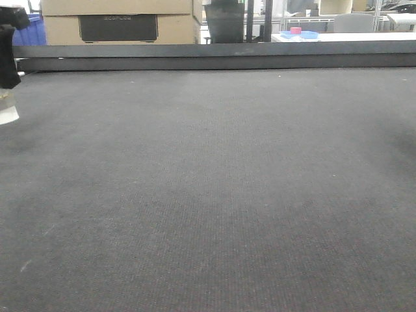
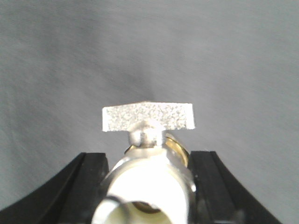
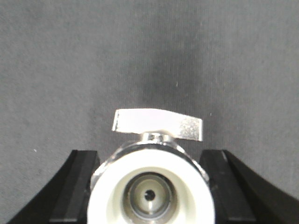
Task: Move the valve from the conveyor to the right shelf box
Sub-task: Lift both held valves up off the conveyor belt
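Observation:
My left gripper (image 2: 148, 161) is shut on a metal valve (image 2: 147, 186) with a white end cap and a flat silver handle (image 2: 147, 116), held above the dark grey conveyor (image 2: 233, 56). My right gripper (image 3: 149, 158) is shut on a second, similar valve (image 3: 152, 186), whose silver handle (image 3: 158, 124) points down, over the belt (image 3: 56, 70). In the front view the left gripper (image 1: 8, 58) shows at the far left edge with a white part (image 1: 8, 114) below it. The right gripper and the shelf box are out of that view.
The conveyor belt (image 1: 208, 195) fills the front view, bounded at the back by a long black rail (image 1: 214, 57). Behind the rail stand cardboard boxes (image 1: 117, 19), a blue crate (image 1: 29, 32) and a blue tray (image 1: 299, 34) on a white table.

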Motion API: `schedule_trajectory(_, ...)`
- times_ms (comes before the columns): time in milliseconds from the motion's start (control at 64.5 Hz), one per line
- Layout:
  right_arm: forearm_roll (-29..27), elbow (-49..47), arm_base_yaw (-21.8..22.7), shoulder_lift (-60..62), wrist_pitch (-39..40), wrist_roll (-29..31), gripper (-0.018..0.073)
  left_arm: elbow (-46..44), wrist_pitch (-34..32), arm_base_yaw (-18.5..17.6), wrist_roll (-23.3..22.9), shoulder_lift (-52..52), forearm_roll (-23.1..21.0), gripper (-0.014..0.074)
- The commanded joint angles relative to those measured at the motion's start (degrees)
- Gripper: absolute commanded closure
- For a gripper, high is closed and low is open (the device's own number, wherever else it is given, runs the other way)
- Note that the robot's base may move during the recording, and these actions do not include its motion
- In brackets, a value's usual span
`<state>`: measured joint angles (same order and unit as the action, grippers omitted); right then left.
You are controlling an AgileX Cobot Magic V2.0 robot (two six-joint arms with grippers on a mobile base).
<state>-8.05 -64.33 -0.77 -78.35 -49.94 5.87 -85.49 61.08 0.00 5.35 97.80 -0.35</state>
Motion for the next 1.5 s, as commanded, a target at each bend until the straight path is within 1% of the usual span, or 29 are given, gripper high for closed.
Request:
schedule_trajectory(0, 0.14, 1.15, -0.02, 1.20, 3.22, 0.21, 0.0713, 5.69, -5.00, -0.44, -1.52, -6.54, -0.10, 0.0708)
schedule_trajectory(109, 0.14, 3.89, -0.02, 3.09, 5.22, 0.21, 0.0713, 12.75, -9.42, -0.44, -1.52, -13.46, -0.60, 0.0708)
schedule_trajectory(248, 0.14, 7.70, -0.02, 7.37, 8.46, 0.21, 0.0713, 21.52, -13.44, -0.44, -1.52, -23.61, -0.60, 0.0708)
schedule_trajectory(372, 0.14, 10.90, -0.02, 12.06, 9.79, 0.21, 0.0713, 26.55, -16.76, -0.44, -1.52, -31.56, -0.60, 0.0708)
schedule_trajectory(496, 0.14, 12.44, -0.02, 16.98, 9.92, 0.21, 0.0713, 29.60, -19.95, -0.44, -1.52, -39.43, -0.60, 0.0708)
schedule_trajectory(636, 0.14, 12.37, -0.02, 22.69, 10.31, 0.21, 0.0713, 30.11, -21.48, -0.44, -1.52, -46.49, -0.60, 0.0708)
schedule_trajectory(760, 0.14, 12.37, -0.02, 27.89, 12.17, 0.21, 0.0713, 30.11, -23.54, -0.44, -1.52, -51.41, -0.60, 0.0708)
schedule_trajectory(1008, 0.14, 10.49, -0.02, 35.62, 15.65, 0.21, 0.0713, 29.79, -28.25, -0.44, -1.52, -58.75, -0.60, 0.0708)
schedule_trajectory(1194, 0.14, 6.57, -0.02, 36.89, 15.88, 0.21, 0.0713, 29.02, -29.17, -0.44, -1.52, -62.03, -0.60, 0.0708)
schedule_trajectory(1380, 0.14, 4.11, -0.02, 36.89, 15.30, 0.21, 0.0713, 26.18, -29.17, -0.44, -1.52, -62.50, -0.60, 0.0708)
schedule_trajectory(1489, 0.14, 3.89, -0.02, 36.89, 15.30, 0.21, 0.0713, 26.06, -29.17, -0.44, -1.52, -62.50, -0.60, 0.0708)
